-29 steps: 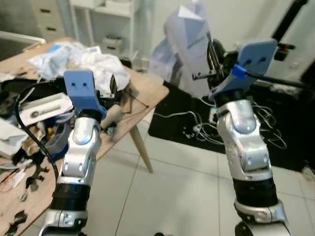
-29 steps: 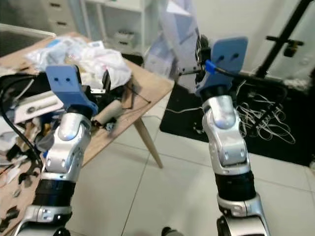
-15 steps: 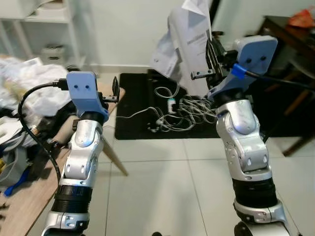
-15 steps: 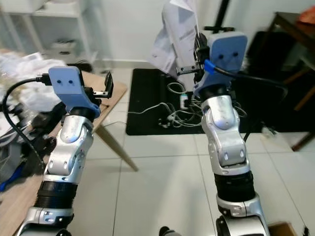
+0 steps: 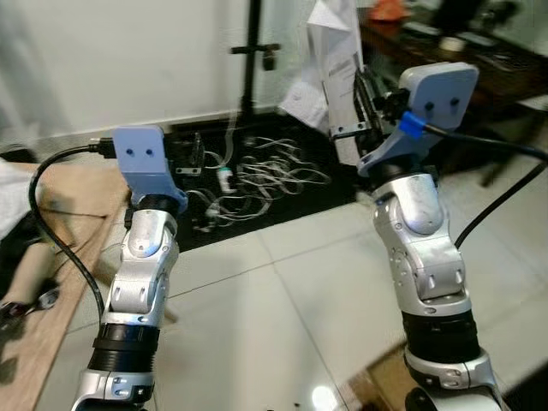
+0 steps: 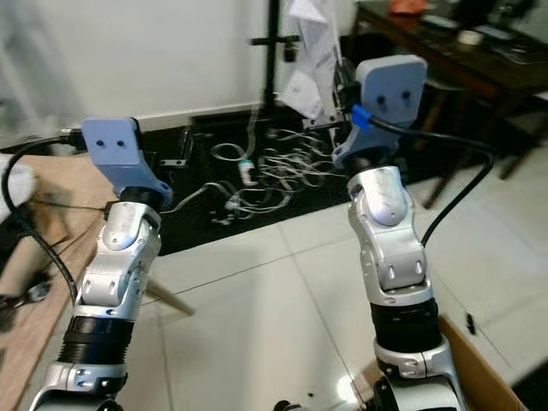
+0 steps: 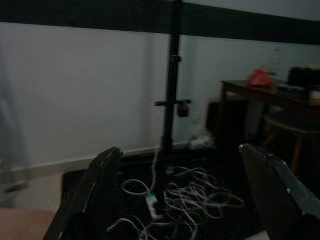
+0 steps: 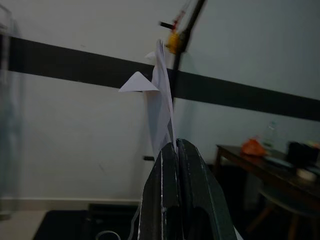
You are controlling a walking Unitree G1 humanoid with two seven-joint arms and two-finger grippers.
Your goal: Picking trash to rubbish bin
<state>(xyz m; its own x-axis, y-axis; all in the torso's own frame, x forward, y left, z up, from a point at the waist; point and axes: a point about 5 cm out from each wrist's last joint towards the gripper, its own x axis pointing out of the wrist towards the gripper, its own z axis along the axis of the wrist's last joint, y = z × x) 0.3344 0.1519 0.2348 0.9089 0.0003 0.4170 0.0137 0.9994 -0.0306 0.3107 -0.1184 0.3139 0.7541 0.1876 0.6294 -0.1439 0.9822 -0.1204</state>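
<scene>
A light wooden table edge (image 5: 51, 248) is seen at far left. The left gripper (image 7: 185, 200) is held raised with its fingers spread wide, nothing between them, above a tangle of white cables (image 5: 265, 171) on a black floor mat (image 6: 197, 218). A crumpled white printed paper sheet (image 5: 336, 73) is pinched upright between the closed fingers of the raised right gripper (image 8: 175, 165).
</scene>
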